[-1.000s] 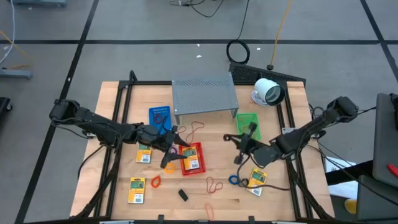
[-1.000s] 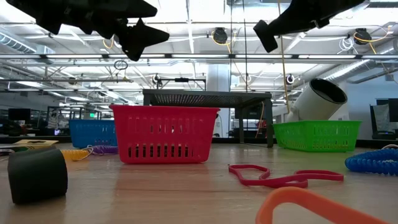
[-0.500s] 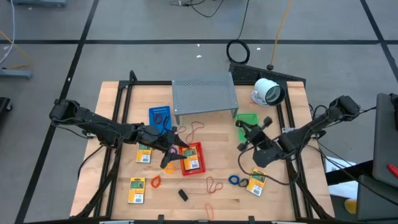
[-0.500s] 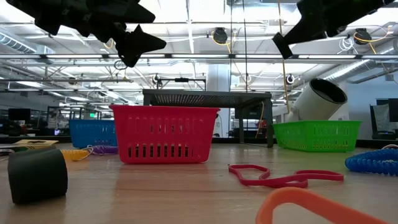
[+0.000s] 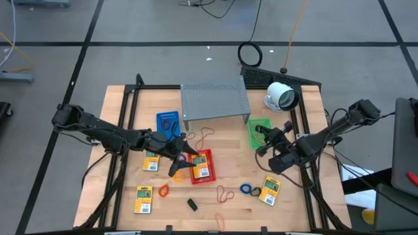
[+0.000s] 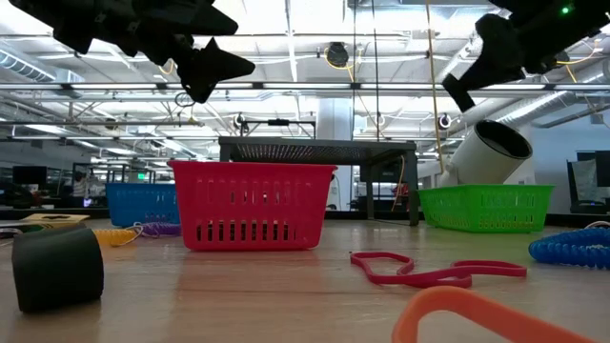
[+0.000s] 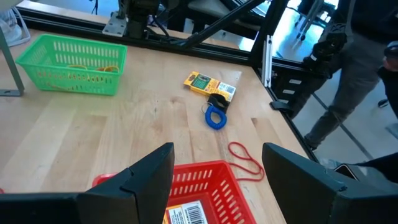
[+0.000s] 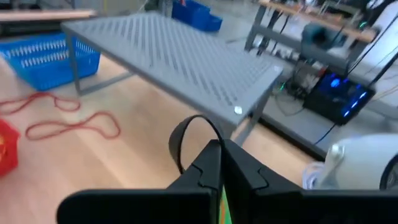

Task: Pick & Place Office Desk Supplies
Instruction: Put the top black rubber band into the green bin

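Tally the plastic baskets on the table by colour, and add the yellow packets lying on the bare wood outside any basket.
Red plastic basket: 1
Blue plastic basket: 1
Green plastic basket: 1
Yellow packets on the bare wood: 3
Total: 6

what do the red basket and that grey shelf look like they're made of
The red basket looks like moulded plastic: glossy, evenly coloured, with rows of slotted openings in its walls. The grey shelf looks like sheet metal with a matte grey coating: its top is a thin flat sheet full of small punched holes, standing on slim straight legs. Neither can be confirmed by look alone.
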Controlling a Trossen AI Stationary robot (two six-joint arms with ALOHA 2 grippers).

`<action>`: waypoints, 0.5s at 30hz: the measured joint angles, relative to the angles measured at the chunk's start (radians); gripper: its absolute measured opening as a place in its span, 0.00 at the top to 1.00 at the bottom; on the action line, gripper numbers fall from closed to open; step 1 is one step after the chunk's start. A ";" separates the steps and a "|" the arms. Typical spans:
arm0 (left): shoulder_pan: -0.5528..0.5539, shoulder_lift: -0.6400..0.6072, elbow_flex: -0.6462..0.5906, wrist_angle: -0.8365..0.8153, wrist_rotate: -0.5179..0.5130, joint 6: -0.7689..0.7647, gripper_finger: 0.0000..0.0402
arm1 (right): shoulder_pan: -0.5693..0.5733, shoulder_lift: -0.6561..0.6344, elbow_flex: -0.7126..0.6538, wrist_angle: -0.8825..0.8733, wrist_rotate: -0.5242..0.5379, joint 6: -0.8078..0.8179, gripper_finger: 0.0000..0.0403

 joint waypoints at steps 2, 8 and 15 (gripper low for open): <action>0.000 0.000 0.000 0.000 0.000 0.002 0.36 | 0.007 -0.029 -0.019 -0.016 -0.041 -0.012 1.00; 0.000 0.000 0.000 0.012 0.000 0.012 0.36 | 0.029 -0.140 -0.103 -0.016 -0.086 -0.033 1.00; 0.000 0.000 0.000 0.013 -0.002 0.016 0.36 | 0.044 -0.312 -0.238 0.045 -0.132 -0.090 1.00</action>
